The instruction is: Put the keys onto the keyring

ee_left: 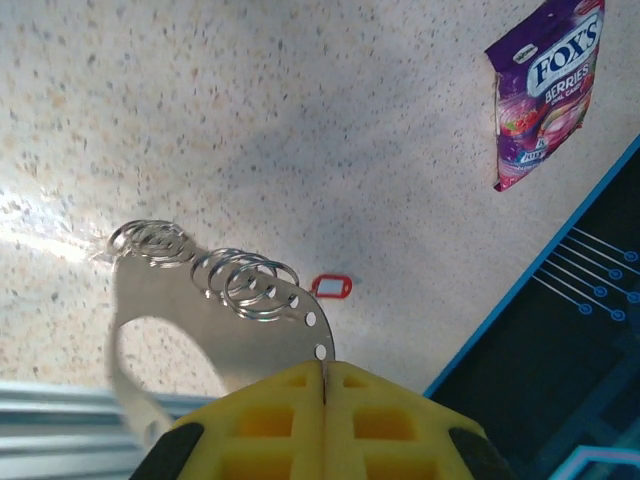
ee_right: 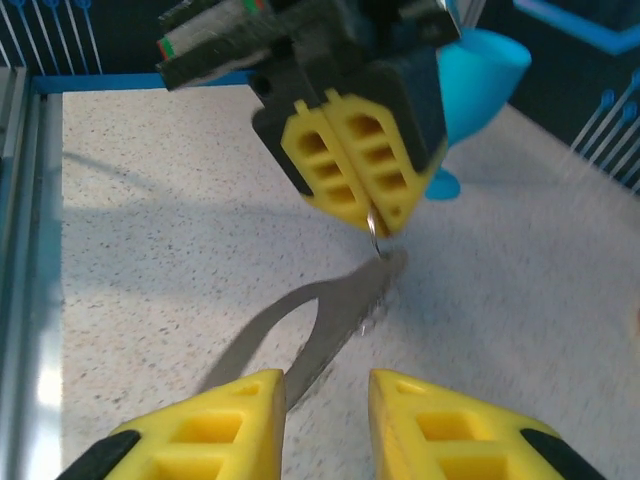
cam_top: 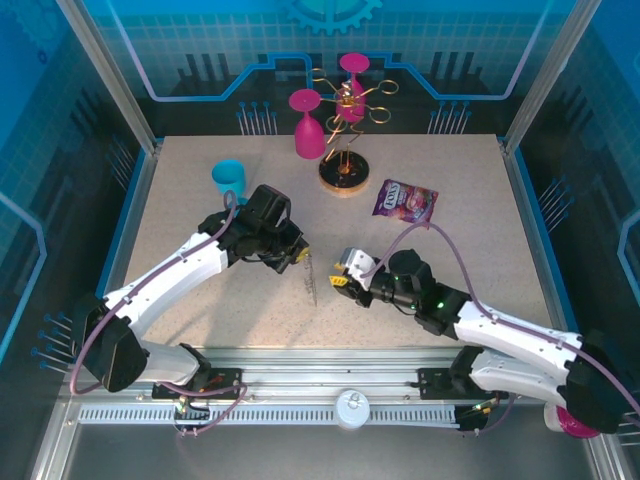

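Observation:
The keyring (ee_left: pixel 250 320) is a flat grey metal loop carrying a row of small silver rings (ee_left: pixel 240 280). My left gripper (ee_left: pixel 323 366) is shut on its edge and holds it above the table. From above, the keyring (cam_top: pixel 310 280) hangs below the left gripper (cam_top: pixel 296 254). The keys, a tiny red tag (ee_left: pixel 331 287), lie on the table beyond the rings. My right gripper (ee_right: pixel 327 420) is open, with nothing between its fingers. It faces the left gripper (ee_right: pixel 352 165), and the lower end of the keyring (ee_right: pixel 330 310) passes just by its left finger (ee_right: pixel 215 430).
A purple snack packet (cam_top: pixel 405 201) lies at the right of the table. A blue cup (cam_top: pixel 229 180) stands behind the left arm. A gold wire rack (cam_top: pixel 346 150) with pink cups (cam_top: pixel 307 125) stands at the back. The metal rail (cam_top: pixel 330 360) runs along the near edge.

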